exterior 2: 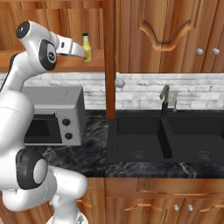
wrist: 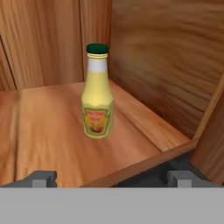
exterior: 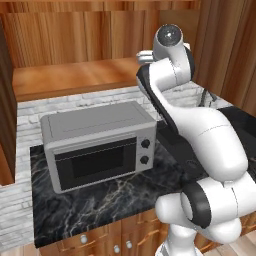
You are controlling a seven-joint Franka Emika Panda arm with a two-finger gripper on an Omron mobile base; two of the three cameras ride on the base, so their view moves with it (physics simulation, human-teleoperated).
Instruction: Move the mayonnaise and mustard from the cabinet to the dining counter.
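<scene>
Mustard (wrist: 97, 94) stands upright on the cabinet (wrist: 52, 127) shelf, just ahead of the pincer (wrist: 111, 178), whose tips are spread and empty. Reaching is in hand; next, advance until the fingers flank the bottle, then close.

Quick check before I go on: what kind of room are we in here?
Almost certainly a kitchen: a double sink with a faucet, a microwave on the marble counter, and mustard on a cabinet shelf.

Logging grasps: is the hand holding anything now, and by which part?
Nothing is held. The hand is open, short of the mustard, which stands upright on the cabinet shelf.
</scene>
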